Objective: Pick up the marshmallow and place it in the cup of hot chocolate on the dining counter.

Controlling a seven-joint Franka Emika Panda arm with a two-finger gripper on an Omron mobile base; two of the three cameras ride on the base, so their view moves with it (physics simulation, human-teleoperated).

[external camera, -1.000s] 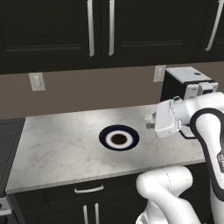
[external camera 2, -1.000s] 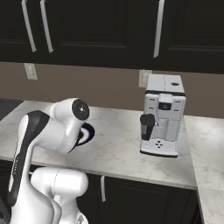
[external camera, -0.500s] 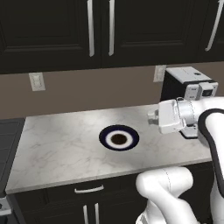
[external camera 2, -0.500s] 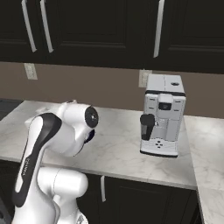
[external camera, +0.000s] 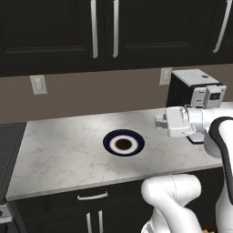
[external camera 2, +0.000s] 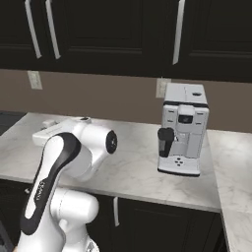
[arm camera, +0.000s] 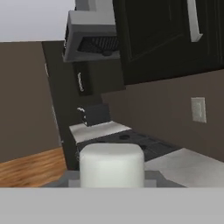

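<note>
One pincer (external camera: 159, 122) — held level above worktop (external camera: 68, 154), clamped on marshmallow (arm camera: 111, 165).

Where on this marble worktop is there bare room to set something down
The worktop is bare from its left edge to the blue-and-white plate, and again between the arm and the coffee machine. Right of the plate it is bare up to the machine: the end effector, holding the marshmallow, hangs well to the left, away from the machine.
</note>
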